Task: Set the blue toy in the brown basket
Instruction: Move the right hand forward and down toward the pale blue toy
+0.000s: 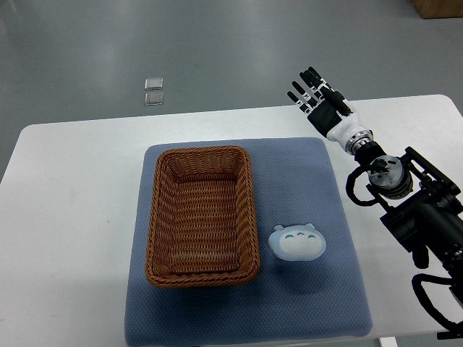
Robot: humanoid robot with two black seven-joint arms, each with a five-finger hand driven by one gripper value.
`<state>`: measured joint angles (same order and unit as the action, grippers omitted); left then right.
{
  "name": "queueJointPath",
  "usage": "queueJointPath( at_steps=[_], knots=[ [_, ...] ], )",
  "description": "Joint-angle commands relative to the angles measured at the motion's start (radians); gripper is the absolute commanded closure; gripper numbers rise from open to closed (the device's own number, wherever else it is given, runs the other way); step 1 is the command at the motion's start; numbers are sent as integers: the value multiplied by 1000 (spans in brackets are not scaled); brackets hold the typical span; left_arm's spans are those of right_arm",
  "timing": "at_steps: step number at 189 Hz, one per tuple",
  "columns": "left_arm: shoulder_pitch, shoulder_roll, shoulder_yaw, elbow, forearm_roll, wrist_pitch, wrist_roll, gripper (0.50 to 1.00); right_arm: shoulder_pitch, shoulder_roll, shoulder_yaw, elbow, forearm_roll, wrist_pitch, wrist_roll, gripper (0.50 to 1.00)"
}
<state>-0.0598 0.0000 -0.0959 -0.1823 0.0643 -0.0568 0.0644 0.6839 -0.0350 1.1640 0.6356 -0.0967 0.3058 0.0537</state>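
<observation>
1. Top view: a blue mat [318,289] covers the white table [72,217].
2. On it, the pale blue toy [297,243] with a little face lies just right of the brown basket [202,215].
3. Farther back, the right hand [320,101] hovers, fingers spread, holding nothing.

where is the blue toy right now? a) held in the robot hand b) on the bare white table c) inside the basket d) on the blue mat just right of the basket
d: the blue toy lies on the blue mat beside the basket's right rim, while the right robot hand is open and far from it.
</observation>
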Motion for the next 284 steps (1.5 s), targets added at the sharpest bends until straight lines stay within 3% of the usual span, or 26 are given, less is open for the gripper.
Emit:
queueJointPath(
  at_steps=[1,61,114,160,202,231,284],
  knots=[
    [0,0,1,1,0,0,0,500,-1,0,0,1,0,2,0,581],
    [0,0,-7,0,-1,3,0,500,13,-19,-60,13,-98,30,-5,581],
    [0,0,-5,-12,-1,3,-3,500,48,-232,-188,234,-410,76,-28,579],
    [-2,0,-4,-23,5,-3,-3,500,301,-522,-687,395,-666,148,-67,579],
    [-2,0,2,-29,5,-3,-3,500,554,-692,-1026,621,-713,263,-224,579],
    [-2,0,2,-29,5,-3,-3,500,713,-755,-1181,782,-706,305,-278,579],
    [-2,0,2,-29,3,-3,-3,500,895,-737,-1307,941,-598,305,-285,579]
  ],
)
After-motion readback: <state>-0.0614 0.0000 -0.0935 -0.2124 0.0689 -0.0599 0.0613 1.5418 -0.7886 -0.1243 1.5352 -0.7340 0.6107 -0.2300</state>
